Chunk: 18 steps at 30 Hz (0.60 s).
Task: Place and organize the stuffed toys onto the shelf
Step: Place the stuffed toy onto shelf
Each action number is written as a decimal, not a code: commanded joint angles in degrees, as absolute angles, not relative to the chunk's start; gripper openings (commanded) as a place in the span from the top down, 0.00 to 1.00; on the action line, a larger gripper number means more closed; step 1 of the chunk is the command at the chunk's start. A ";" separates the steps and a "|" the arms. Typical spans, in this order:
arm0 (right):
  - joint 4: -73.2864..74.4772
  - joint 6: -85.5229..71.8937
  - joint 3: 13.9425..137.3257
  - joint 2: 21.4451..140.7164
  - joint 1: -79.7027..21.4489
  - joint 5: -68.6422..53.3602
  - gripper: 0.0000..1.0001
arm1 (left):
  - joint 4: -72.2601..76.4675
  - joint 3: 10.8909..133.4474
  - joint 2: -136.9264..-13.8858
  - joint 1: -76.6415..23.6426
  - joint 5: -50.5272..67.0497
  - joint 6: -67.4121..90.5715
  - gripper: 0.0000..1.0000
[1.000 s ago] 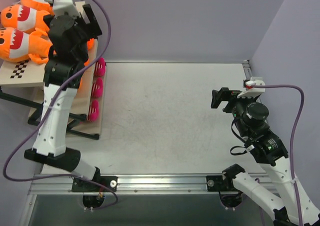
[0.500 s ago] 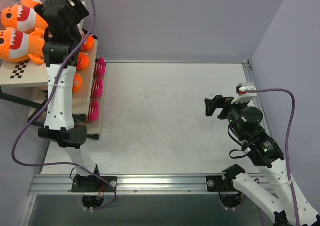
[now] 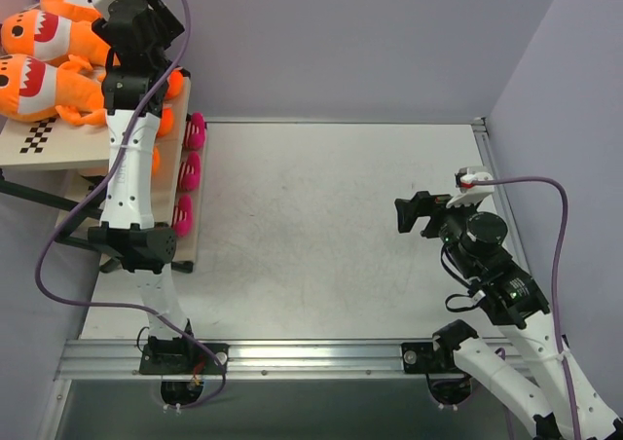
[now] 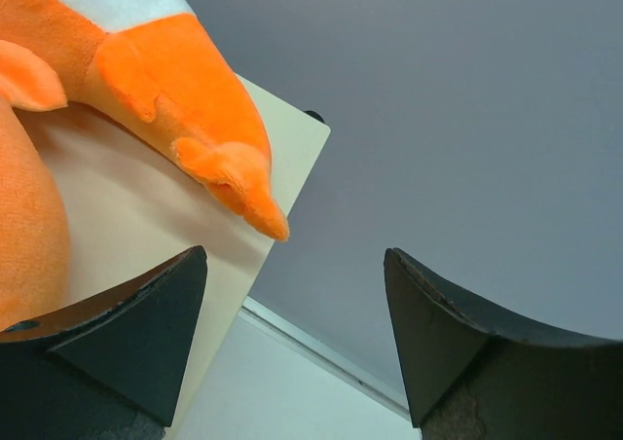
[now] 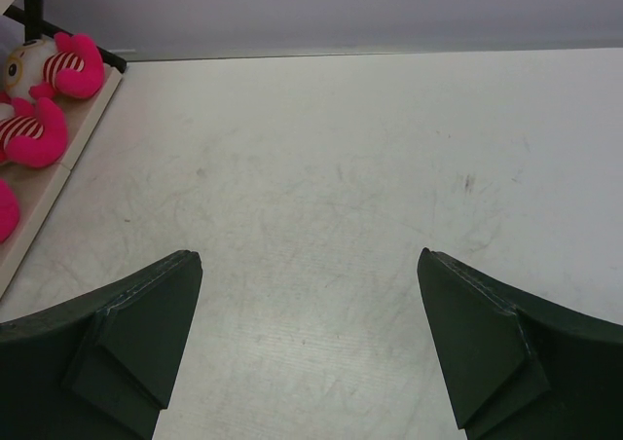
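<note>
Three orange sharks (image 3: 44, 55) lie side by side on the shelf's top board (image 3: 58, 140). Three pink-and-white striped dolls (image 3: 189, 172) sit in a row on a lower board. More orange toys (image 3: 165, 121) show partly behind the left arm. My left gripper (image 3: 161, 12) hangs open at the top board's back right corner, just beyond a shark's tail (image 4: 195, 99), with nothing between its fingers (image 4: 127, 333). My right gripper (image 3: 414, 214) stands open over the bare table, far to the right of the shelf. In the right wrist view the dolls (image 5: 58, 65) sit at the far left.
The shelf's black frame legs (image 3: 39, 199) reach out to the left. A metal rail (image 3: 321, 354) runs along the near table edge with both arm bases on it. Purple walls close in behind and on the right, and cables loop off both arms.
My left arm has straightened and swung its gripper up toward the back of the top board, its jaws narrowing slightly. My right gripper has drifted a little left toward the table's middle.
</note>
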State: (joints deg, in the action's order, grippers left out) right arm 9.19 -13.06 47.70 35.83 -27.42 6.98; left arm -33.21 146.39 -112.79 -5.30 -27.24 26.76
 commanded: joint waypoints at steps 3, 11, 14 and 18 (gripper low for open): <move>6.77 -13.45 47.02 34.72 -27.42 6.94 0.01 | -27.60 147.84 -112.85 -5.19 -31.02 28.56 0.19; 6.77 -13.71 46.58 34.19 -27.42 7.03 0.00 | -23.47 147.04 -114.17 -5.27 -33.40 28.83 0.23; 6.94 -13.71 46.58 34.10 -27.33 7.29 0.00 | -23.55 147.04 -114.78 -5.27 -33.22 29.88 0.25; 6.86 -13.71 46.49 34.01 -27.42 7.47 0.01 | -23.99 146.95 -115.31 -5.45 -33.83 30.32 0.26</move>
State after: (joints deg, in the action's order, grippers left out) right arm 9.21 -13.45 46.68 34.35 -27.42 7.01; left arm -26.35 146.39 -114.50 -5.30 -32.64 29.45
